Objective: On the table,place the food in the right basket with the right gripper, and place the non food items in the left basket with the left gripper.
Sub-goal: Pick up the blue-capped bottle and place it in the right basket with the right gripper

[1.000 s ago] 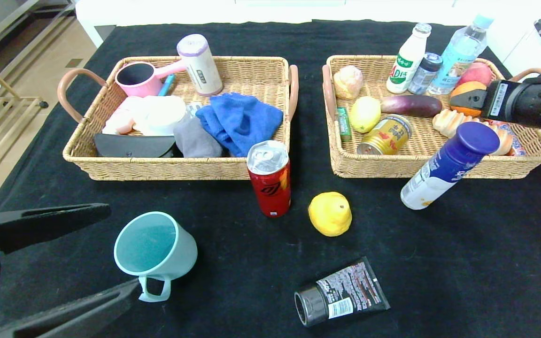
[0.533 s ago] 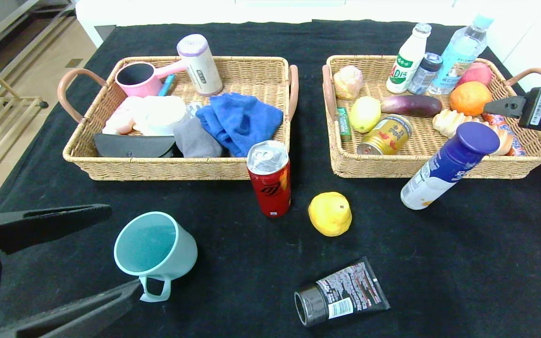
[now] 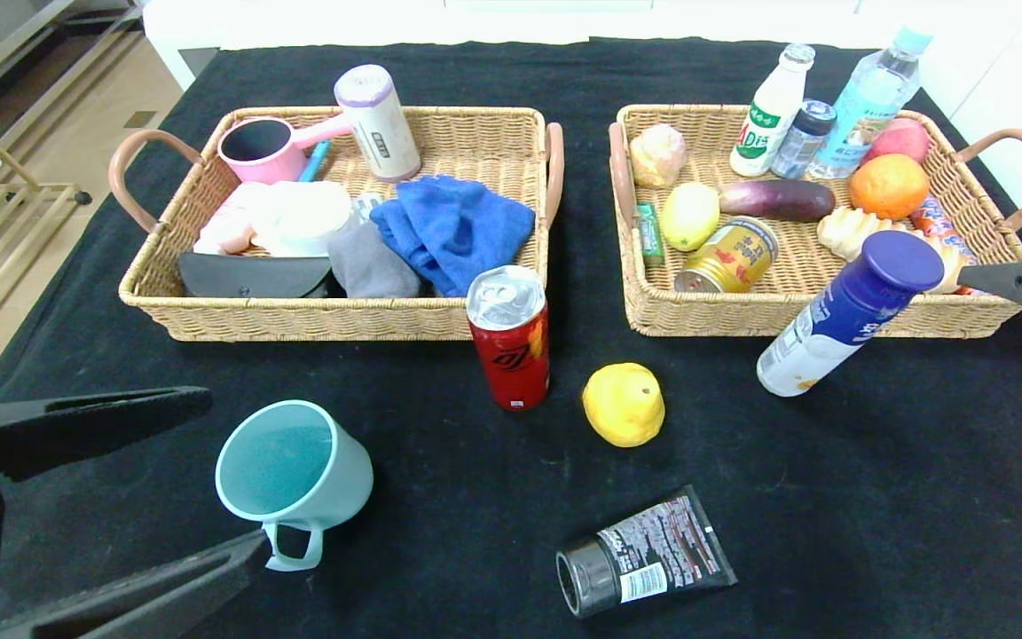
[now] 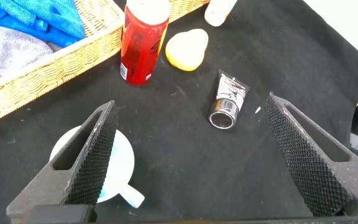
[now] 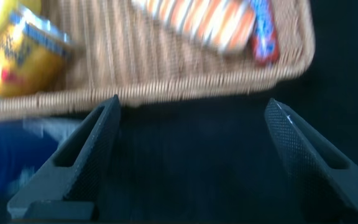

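1. The teal cup (image 3: 294,475) sits on the black surface (image 3: 875,497) between the wide-open, empty fingers of the left gripper (image 3: 134,497).
2. The right gripper (image 5: 191,155), spread wide and apparently empty, hangs at the near right corner of the right basket (image 3: 830,315).
3. The red can (image 3: 509,335), lemon (image 3: 624,404), blue-capped bottle (image 3: 848,312) and black tube (image 3: 644,555) lie outside the baskets; the left basket (image 3: 316,319) is behind the can.

My fingers (image 4: 297,155) are matt black with rough knurled pads. Both baskets (image 3: 334,315) are coarse woven wicker. The red can (image 3: 508,337) is glossy metal on a matt black tablecloth (image 3: 875,497).
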Motion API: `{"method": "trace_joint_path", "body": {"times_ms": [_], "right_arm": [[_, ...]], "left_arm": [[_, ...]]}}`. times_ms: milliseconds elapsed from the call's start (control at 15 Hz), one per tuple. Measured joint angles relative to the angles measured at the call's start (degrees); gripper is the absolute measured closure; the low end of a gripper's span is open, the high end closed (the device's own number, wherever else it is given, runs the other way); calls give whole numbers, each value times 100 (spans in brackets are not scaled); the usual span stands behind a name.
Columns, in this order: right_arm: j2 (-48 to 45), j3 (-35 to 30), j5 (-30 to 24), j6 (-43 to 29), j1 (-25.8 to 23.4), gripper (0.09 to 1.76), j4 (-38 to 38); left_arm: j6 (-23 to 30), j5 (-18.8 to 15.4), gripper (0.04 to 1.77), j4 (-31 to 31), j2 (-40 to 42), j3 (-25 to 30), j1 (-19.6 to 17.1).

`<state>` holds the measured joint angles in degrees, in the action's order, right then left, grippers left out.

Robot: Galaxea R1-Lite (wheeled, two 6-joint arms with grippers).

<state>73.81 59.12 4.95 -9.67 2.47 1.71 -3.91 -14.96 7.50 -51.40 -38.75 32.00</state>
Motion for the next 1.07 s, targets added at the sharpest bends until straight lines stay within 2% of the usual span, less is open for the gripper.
{"method": "trace_joint_path", "body": {"times_ms": [400,600,1067], "right_arm": [[-1001,-1169,-5,-13,603,15,-2],[-1447,-1643,11,11,1191,15,0],[-1880,-2297,67,173,2232,15,-52]], "left_arm": [[-5,-9,9,0,22,-11,0],[-5,-13,9,0,32,-24,18],[-35,-17,9,0,68,-33,41]]}}
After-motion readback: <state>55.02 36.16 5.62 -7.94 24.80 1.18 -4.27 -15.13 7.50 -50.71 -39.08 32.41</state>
